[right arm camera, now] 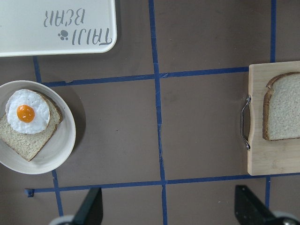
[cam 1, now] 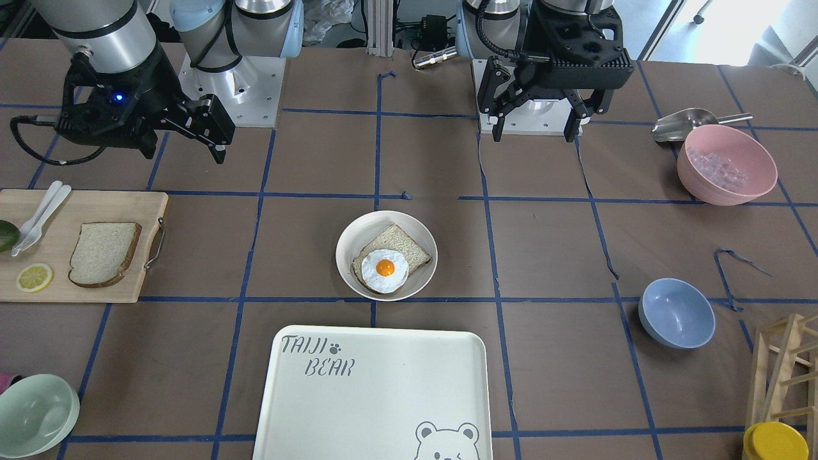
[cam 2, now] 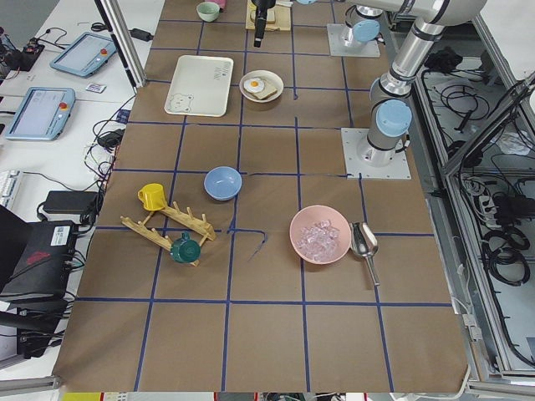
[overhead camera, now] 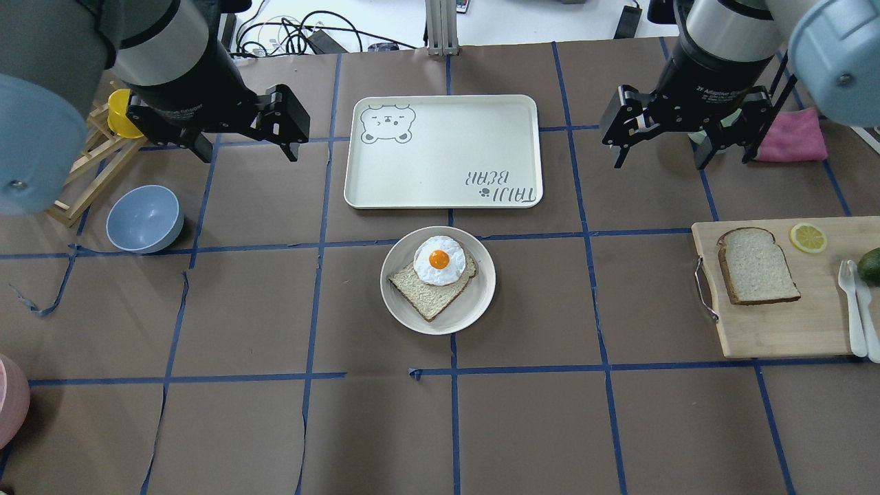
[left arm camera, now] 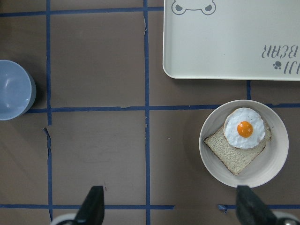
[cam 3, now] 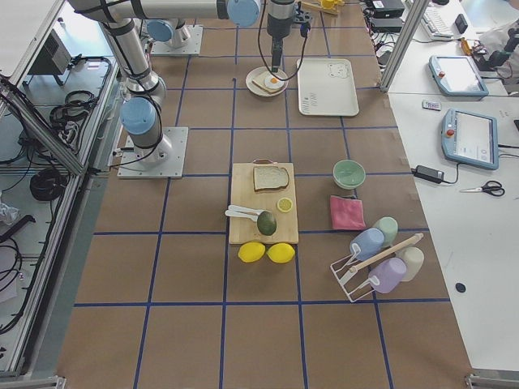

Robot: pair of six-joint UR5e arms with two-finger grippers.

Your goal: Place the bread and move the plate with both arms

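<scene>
- While blue-taped brown paper covers the table (overhead camera: 240, 309), the bread (overhead camera: 756, 267) lies on a wooden board (overhead camera: 777, 330), the plate (overhead camera: 481, 295) mid-table.
- Empty, left gripper (cam 1: 535, 124) and right gripper (overhead camera: 660, 151) gape wide.
- Edge crops the pink bowl (overhead camera: 10, 405).

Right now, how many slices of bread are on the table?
2. The plain slice lies on the wooden cutting board on the robot's right; the egg-topped slice sits in the round plate at the table's middle. None appears hidden.
</scene>
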